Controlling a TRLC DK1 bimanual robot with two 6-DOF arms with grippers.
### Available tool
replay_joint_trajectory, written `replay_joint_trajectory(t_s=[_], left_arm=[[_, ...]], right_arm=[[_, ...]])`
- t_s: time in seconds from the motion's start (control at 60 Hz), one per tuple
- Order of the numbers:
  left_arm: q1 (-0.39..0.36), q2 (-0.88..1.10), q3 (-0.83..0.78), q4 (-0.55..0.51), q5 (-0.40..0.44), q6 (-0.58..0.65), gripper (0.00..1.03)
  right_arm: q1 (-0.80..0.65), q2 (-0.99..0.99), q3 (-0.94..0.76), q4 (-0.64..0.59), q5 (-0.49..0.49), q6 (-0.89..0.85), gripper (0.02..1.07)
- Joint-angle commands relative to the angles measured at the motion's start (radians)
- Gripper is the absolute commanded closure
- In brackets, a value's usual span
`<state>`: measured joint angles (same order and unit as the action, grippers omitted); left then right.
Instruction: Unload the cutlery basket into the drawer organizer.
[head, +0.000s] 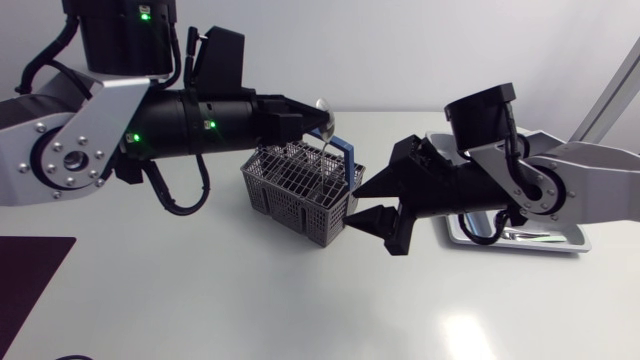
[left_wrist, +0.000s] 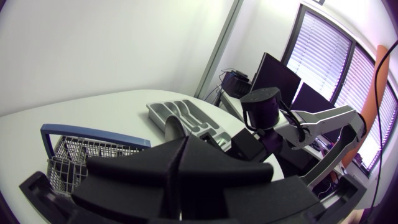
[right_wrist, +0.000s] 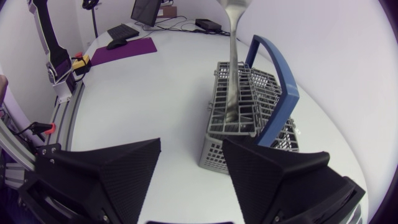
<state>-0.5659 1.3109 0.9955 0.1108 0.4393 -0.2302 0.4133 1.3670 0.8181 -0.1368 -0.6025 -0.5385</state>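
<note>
A spoon (head: 323, 106) is clamped upright in the left gripper (head: 317, 124), handle down in the cutlery basket (head: 298, 188). The drawer organizer (head: 530, 240) is seen rightward, beneath the right arm (head: 560, 185). The right gripper (head: 355, 207) is held open.

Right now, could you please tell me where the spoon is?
In the head view the spoon stands upright in the left gripper, its lower end inside the cutlery basket near mid-table.
</note>
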Motion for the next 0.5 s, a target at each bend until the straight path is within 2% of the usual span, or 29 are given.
replay_joint_trajectory(t_s=[0.0,0.1,0.483], left_arm=[[-0.002,0.017,-0.003,0.055,-0.01,-0.014,0.91],[-0.006,0.034,-0.021,0.093,-0.022,-0.017,0.91],[-0.011,0.1,-0.044,0.179,-0.022,-0.029,0.91]], right_arm=[[0.015,0.04,0.018,0.039,-0.008,0.012,0.75],[0.025,0.087,0.013,0.106,0.0,0.006,1.01],[0.028,0.201,0.055,0.207,0.01,-0.02,1.02]])
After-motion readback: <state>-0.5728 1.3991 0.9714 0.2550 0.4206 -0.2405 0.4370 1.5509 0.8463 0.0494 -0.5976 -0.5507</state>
